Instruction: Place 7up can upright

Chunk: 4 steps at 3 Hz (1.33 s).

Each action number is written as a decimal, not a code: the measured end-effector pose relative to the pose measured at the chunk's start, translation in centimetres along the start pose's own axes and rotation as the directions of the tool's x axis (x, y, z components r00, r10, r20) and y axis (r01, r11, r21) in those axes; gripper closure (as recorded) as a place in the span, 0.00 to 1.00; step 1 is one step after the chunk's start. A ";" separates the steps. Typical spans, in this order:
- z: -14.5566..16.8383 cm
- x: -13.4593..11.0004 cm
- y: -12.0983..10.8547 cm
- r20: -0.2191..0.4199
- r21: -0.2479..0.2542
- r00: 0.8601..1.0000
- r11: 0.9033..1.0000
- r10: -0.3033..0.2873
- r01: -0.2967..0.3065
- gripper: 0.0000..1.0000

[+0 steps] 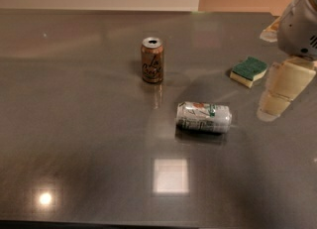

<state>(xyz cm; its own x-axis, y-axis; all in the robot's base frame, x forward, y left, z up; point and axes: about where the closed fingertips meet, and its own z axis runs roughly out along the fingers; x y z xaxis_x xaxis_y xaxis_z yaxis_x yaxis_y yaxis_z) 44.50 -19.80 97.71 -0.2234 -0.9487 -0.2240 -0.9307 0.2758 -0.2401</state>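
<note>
The 7up can (203,117) is silver-white with green lettering and a small red-orange mark. It lies on its side near the middle of the dark grey table (79,124), its long axis running left to right. My gripper (277,101), cream-coloured under a white arm housing (299,25), hangs at the right edge of the view. It is to the right of the can, apart from it, and holds nothing that I can see.
A brown-orange can with script lettering (152,60) stands upright behind and left of the 7up can. A green and yellow sponge (249,71) lies at the back right, close to my gripper. Bright light reflections (170,175) show on the table's front part.
</note>
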 end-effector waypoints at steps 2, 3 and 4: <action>3.6 -7.0 -0.2 0.038 -0.070 0.999 0.997 0.023 -0.020 0.00; 6.2 -9.6 0.9 0.003 -0.134 1.000 0.991 0.018 -0.017 0.00; 9.4 -10.8 1.7 -0.062 -0.182 0.998 0.983 0.017 -0.028 0.00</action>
<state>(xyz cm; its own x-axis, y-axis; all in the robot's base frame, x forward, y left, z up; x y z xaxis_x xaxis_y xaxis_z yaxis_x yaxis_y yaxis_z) 48.08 -7.60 90.87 -0.2565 -0.9517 -0.1690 -0.9613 0.2693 -0.0579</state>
